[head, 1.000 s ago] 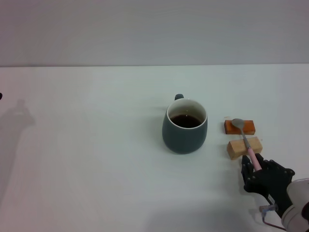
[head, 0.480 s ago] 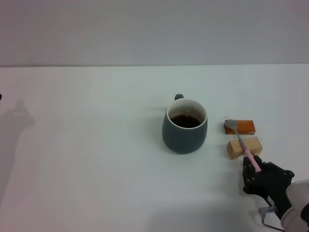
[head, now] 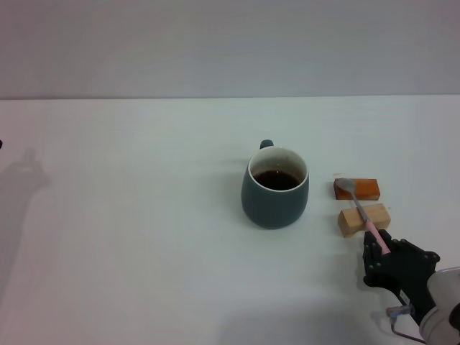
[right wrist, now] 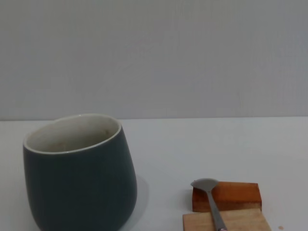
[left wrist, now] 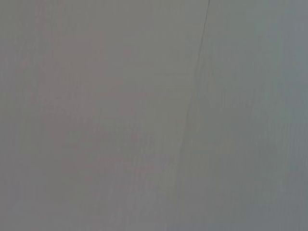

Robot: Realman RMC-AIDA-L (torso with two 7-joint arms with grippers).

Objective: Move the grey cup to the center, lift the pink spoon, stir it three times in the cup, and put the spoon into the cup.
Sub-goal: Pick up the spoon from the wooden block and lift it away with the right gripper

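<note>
The grey cup [head: 275, 190] stands near the table's middle in the head view, handle to the far side, dark liquid inside. It also shows in the right wrist view [right wrist: 79, 171]. The pink spoon [head: 363, 211] lies with its grey bowl over the orange block [head: 357, 189] and its neck across the light wooden block [head: 364, 219]; in the right wrist view the spoon [right wrist: 211, 198] shows its bowl and neck. My right gripper [head: 381, 251] is at the front right, shut on the spoon's pink handle. My left gripper is out of view.
The two blocks sit right of the cup, also seen in the right wrist view as the orange block [right wrist: 236, 196] and the wooden block [right wrist: 240, 222]. The white table [head: 129, 215] stretches left. The left wrist view shows only a blank grey surface.
The spoon's bowl has swung left, from the middle of the orange block to its left end. The right gripper has barely shifted. The cup has not moved.
</note>
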